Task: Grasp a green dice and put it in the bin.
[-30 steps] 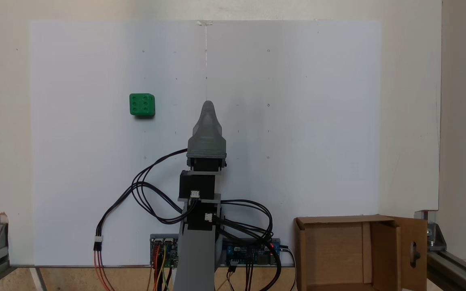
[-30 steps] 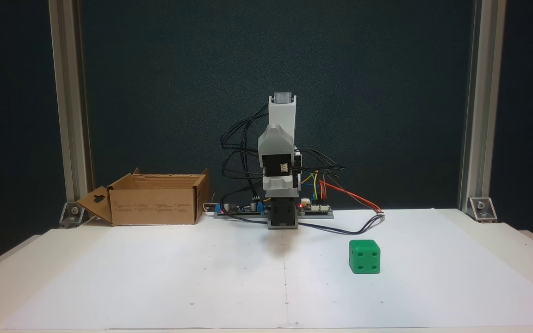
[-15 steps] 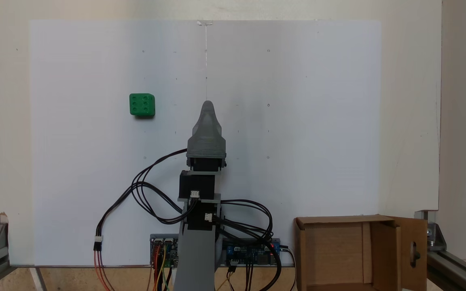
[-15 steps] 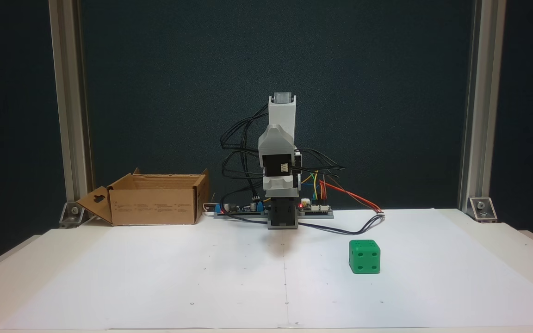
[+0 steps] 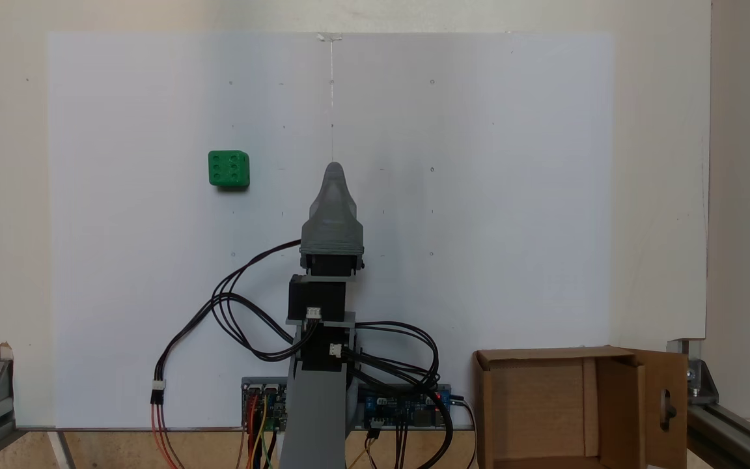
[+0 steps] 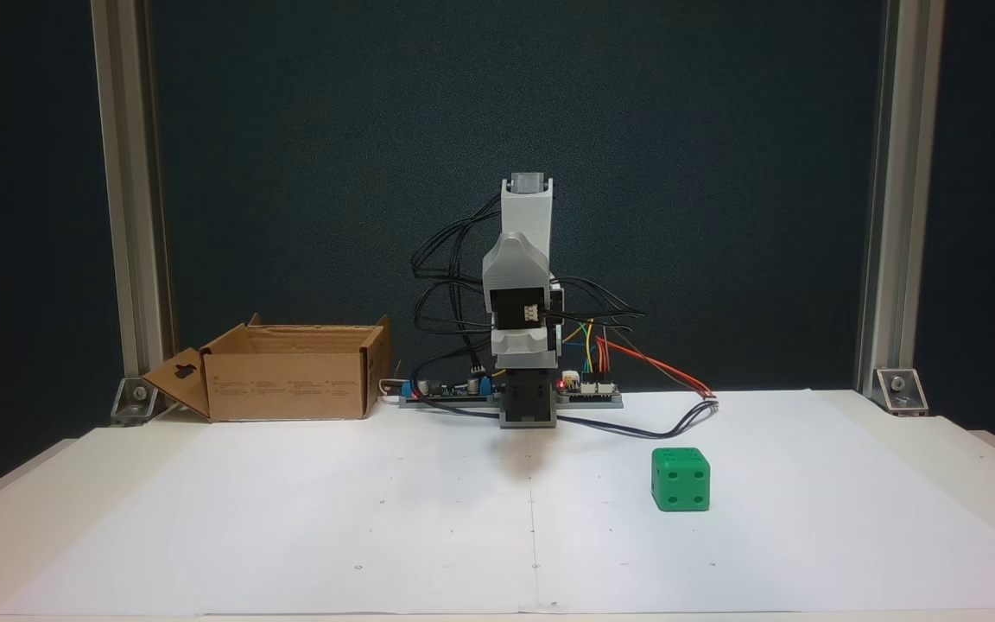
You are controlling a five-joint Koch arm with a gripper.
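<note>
The green dice (image 5: pixel 228 169) lies on the white paper sheet, up and to the left of the arm in a fixed view from above; from the front the dice (image 6: pixel 681 479) sits right of the arm. My gripper (image 5: pixel 334 170) is a grey tapered piece pointing along the sheet's centre line, well apart from the dice. Its jaws lie one behind the other, so their state is hidden. The arm (image 6: pixel 522 259) stands folded over its base. The bin (image 5: pixel 544 355), an open brown cardboard box, stands beside the base; its flap with a handle hole (image 6: pixel 182 376) hangs outward.
Black and coloured cables (image 5: pixel 232 306) loop out from the arm to controller boards (image 5: pixel 407 407) at the base. Aluminium frame posts (image 6: pixel 886 216) rise at the table's back corners. The white sheet (image 5: pixel 479 195) covers most of the table.
</note>
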